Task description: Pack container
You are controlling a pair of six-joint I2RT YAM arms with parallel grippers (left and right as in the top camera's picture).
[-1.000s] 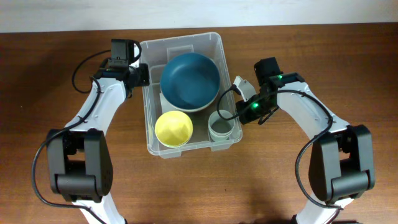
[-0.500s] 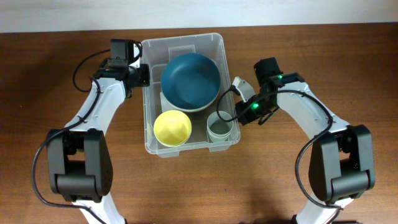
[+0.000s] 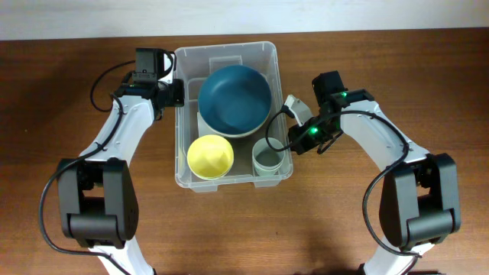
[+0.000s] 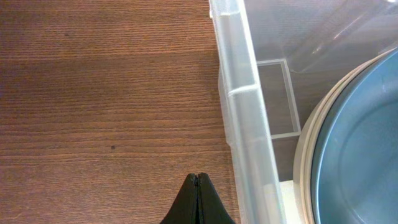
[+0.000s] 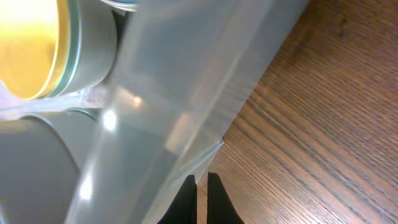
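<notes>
The container is a clear plastic bin in the middle of the table. It holds a large blue bowl, a yellow bowl and a grey-green cup. My left gripper is shut and empty, just outside the bin's left rim; its tips are over the wood. The blue bowl and the bin's white label show beside it. My right gripper is shut and empty, its tips against the bin's right wall near a corner.
The brown wooden table runs around the bin on all sides. A pale wall strip lies along the back edge. Cables loop off both arms beside the bin.
My right gripper has moved a little left against the bin's right wall. The bin's near end has slid slightly left with the bowls and cup inside. The left arm has held still.
</notes>
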